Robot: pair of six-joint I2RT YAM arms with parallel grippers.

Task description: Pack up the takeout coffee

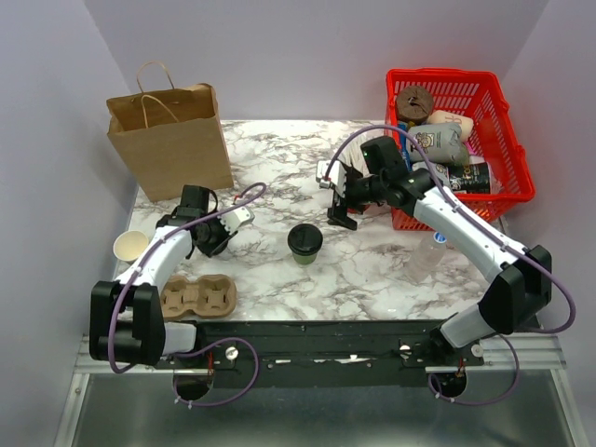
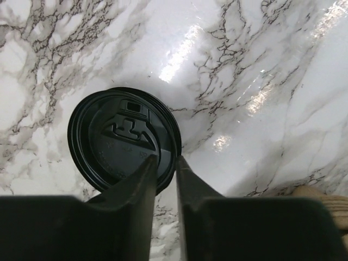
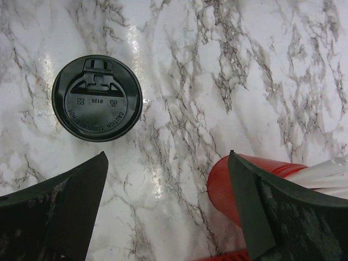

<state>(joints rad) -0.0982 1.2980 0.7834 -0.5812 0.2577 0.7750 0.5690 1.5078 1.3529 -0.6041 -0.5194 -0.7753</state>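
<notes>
Takeout coffee (image 1: 304, 240) is standing amid open marble on the table (image 1: 279, 177), well off its edges; right gripper (image 3: 167, 157) is hovering spread wide, left gripper (image 2: 166, 163) barely parted, both gripping nothing.

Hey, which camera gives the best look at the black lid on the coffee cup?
Right wrist: the lid shows whole, unobstructed, with its embossing readable. The left wrist view has a different lid, partly hidden behind that arm's fingers. The top external view shows the cup's lid small and far off.
</notes>
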